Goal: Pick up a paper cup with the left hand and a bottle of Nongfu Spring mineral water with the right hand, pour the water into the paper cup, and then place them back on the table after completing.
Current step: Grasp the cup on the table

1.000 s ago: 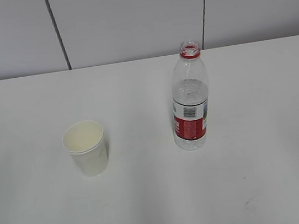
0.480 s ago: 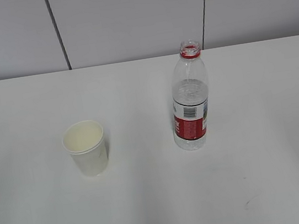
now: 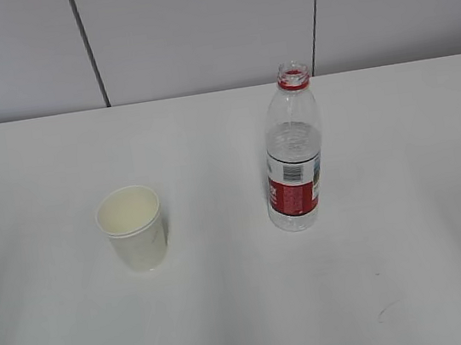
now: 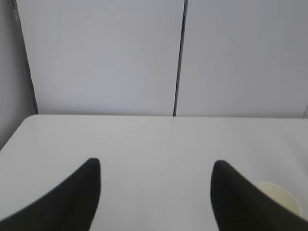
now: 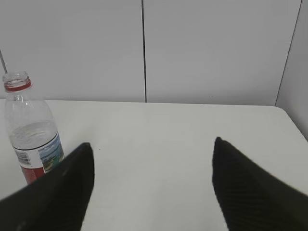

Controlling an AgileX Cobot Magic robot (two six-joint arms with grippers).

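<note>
A white paper cup stands upright and empty on the white table, left of centre. An uncapped clear bottle with a red label and red neck ring stands upright to its right, about half full of clear water. No arm shows in the exterior view. In the left wrist view my left gripper is open and empty, with the cup's rim low at the right behind its right finger. In the right wrist view my right gripper is open and empty, with the bottle at the far left.
A grey panelled wall with dark vertical seams runs along the table's far edge. A small dark scuff mark lies on the table near the front right.
</note>
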